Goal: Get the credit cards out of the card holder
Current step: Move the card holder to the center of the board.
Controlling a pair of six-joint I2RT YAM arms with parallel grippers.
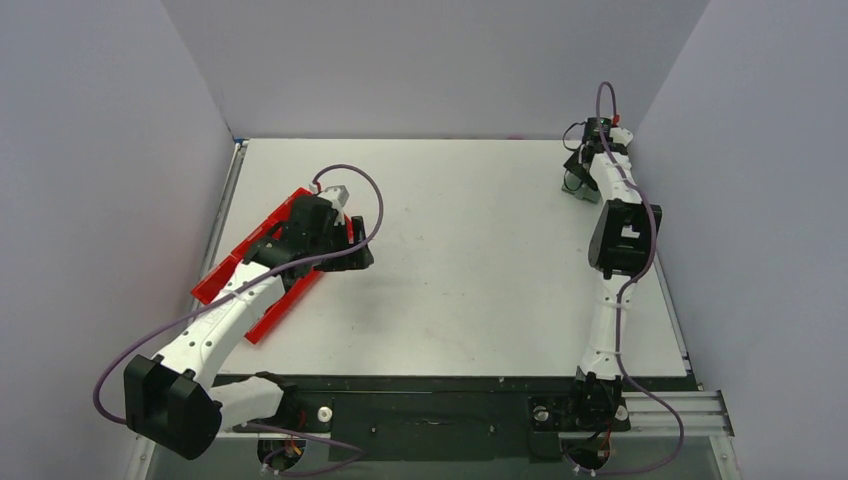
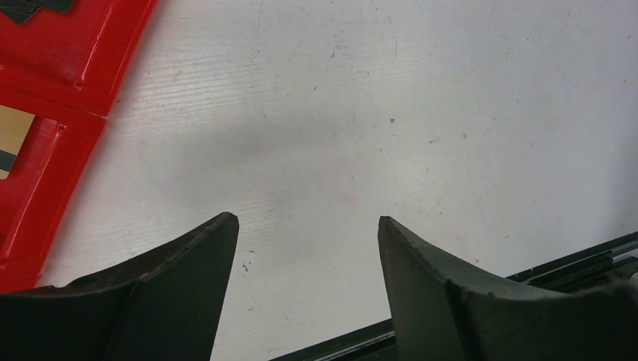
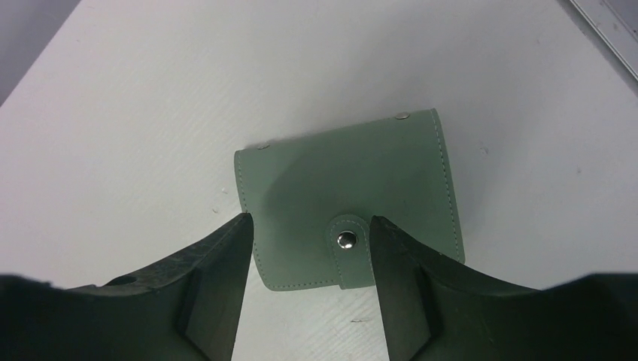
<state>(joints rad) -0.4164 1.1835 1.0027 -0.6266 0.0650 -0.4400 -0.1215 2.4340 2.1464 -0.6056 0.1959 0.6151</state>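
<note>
Card holder [image 3: 346,192]: small, flat, grey-green rectangular wallet of leather-like material with light stitching along its edges. It is folded shut. A short strap tab [image 3: 352,259] wraps over the near edge and is fastened by a round metal snap [image 3: 347,240]. Two small metal rivets sit on the far edge. It lies flat on the white desk [image 3: 150,113] near the far right corner, slightly skewed.

Credit card [image 2: 12,135]: a thin tan-gold rectangle, probably one of the cards, lies flat in a compartment of the long red plastic tray [image 2: 68,45]. The frame edge cuts it off.
</note>
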